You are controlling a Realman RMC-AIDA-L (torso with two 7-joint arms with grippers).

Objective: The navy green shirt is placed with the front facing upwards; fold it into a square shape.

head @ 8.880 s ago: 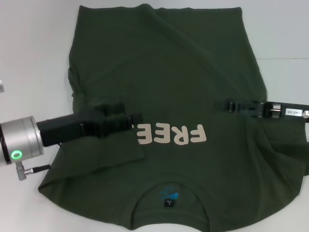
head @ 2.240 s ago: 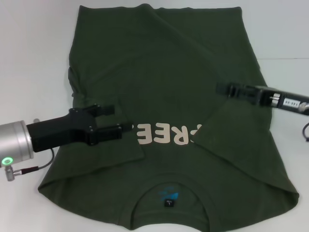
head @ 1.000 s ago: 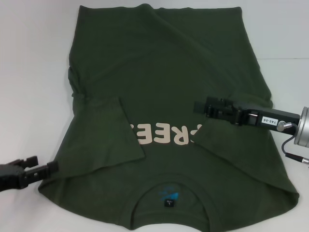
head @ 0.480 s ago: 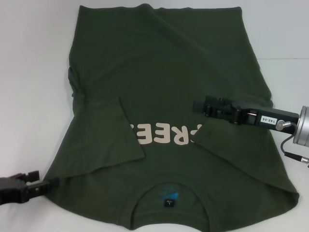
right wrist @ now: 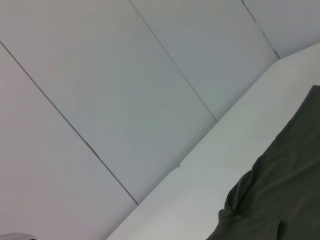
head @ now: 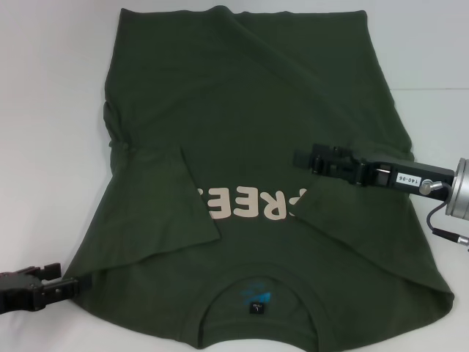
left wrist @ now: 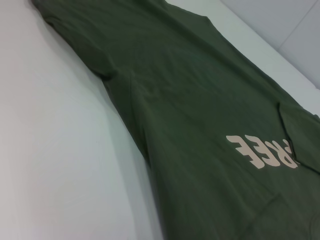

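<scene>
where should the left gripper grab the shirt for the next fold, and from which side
Probably the near shoulder corner of the navy green shirt, right by the left gripper, approached from the shirt's left over the bare table. Both sleeves already lie folded inward, so that edge is straight and the corner lies flat, easy to pinch and carry toward the far hem. The right gripper hovers over the chest.

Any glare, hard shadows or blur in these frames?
Head view: even light, no glare on the navy green shirt. Left wrist view: soft shadow beside the shirt on the table, near fabric blurred. Right wrist view: mostly wall, flatly lit.
</scene>
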